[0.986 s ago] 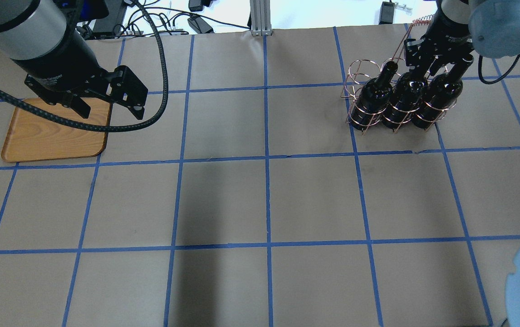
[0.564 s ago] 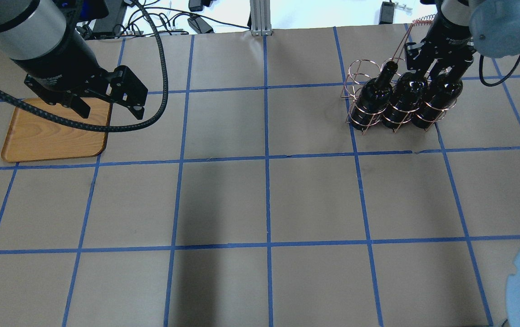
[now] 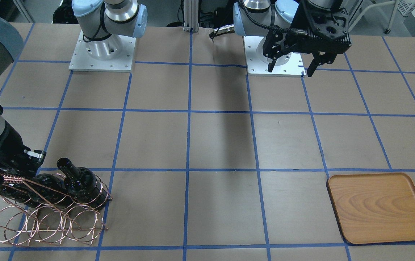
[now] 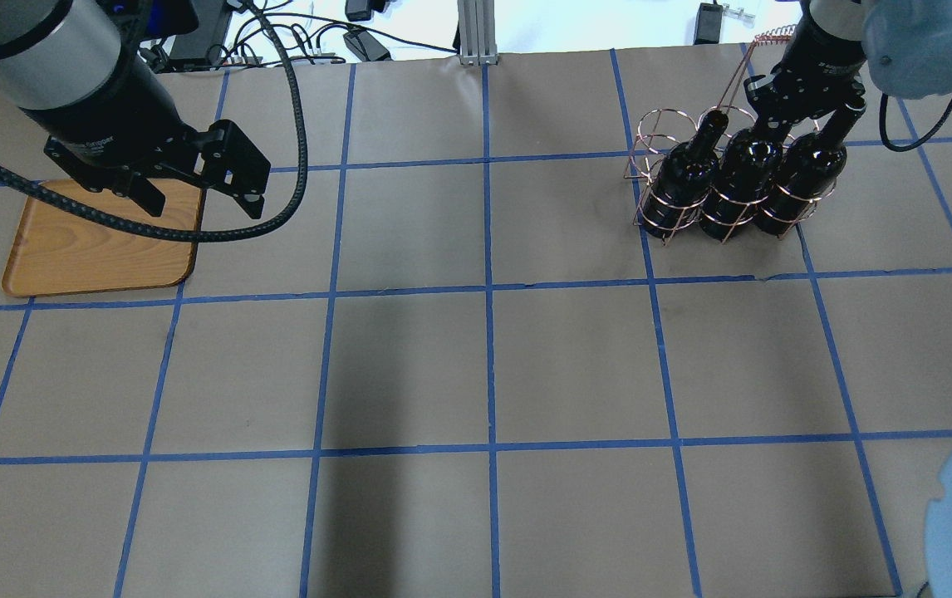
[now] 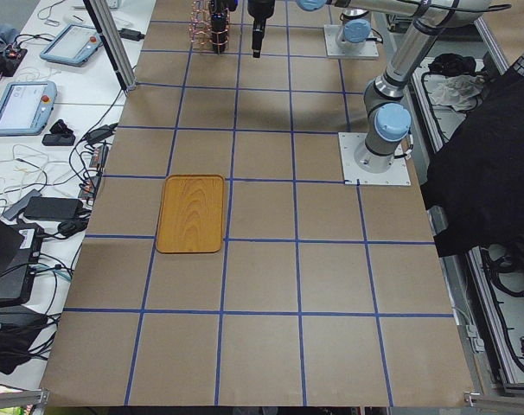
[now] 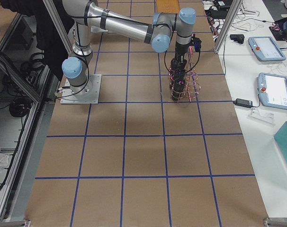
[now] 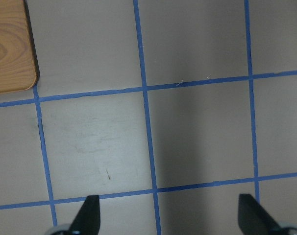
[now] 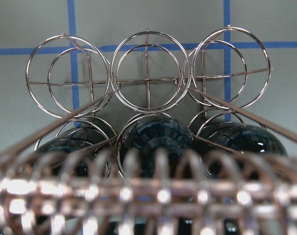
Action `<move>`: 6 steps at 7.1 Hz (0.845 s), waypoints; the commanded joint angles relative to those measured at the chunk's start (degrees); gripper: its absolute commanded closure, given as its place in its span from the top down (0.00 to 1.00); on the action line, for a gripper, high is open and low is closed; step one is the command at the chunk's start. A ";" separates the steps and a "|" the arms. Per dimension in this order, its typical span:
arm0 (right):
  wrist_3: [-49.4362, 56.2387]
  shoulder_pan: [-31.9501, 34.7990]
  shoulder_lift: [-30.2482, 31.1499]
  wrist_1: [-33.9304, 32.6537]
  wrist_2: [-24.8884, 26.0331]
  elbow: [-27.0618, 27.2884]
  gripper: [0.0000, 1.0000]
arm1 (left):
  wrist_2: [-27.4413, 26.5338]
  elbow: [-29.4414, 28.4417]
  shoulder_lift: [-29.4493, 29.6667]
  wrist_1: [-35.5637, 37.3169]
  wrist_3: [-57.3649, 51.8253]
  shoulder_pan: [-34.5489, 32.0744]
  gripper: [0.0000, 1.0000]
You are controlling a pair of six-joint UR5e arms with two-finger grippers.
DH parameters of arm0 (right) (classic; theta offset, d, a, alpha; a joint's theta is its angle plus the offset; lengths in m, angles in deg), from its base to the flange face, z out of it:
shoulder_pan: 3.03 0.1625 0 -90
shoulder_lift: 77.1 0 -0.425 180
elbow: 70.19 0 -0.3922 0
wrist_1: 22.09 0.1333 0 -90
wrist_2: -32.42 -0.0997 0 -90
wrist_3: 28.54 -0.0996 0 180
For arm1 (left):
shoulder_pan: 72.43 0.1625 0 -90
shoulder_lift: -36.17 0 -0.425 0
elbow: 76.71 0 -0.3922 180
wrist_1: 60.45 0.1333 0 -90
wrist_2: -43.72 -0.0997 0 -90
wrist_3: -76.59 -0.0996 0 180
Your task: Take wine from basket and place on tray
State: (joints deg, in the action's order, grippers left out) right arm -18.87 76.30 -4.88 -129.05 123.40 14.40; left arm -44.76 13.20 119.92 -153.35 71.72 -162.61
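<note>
**Right gripper down among the bottle necks**

Seen from overhead, the right arm enters at 1 o'clock. It points the right gripper (image 4: 802, 123) down over the necks of the middle and 3 o'clock wine bottles (image 4: 742, 178); how far its fingers are spread cannot be told. All three bottles stand upright, long axes vertical and necks up. They sit in the basket (image 8: 147, 81) at 2 o'clock on the table (image 4: 484, 374), in the rings nearer the robot. The left arm enters at 11 o'clock. The left gripper (image 4: 202, 202) hangs fingers-down and spread wide high above the table, well away from the tray (image 4: 94, 257), which lies at 10 o'clock.
</note>
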 commanded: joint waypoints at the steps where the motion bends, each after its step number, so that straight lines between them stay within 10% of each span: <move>1: 0.17 -0.06 0.12 0.43 -0.28 -0.21 0.08 | -0.03 0.00 0.01 0.00 -0.04 0.00 1.00; 2: 0.17 -0.06 0.12 0.53 -0.54 -0.13 0.72 | -0.03 0.09 -0.08 0.00 -0.04 0.00 1.00; 6: 0.26 -0.06 0.47 0.79 -0.81 0.32 0.99 | -0.03 0.09 0.01 0.00 -0.31 0.00 1.00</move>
State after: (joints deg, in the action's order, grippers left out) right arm -18.71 76.24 -4.48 -128.18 122.63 14.61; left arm -44.79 13.28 119.90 -153.37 71.60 -162.61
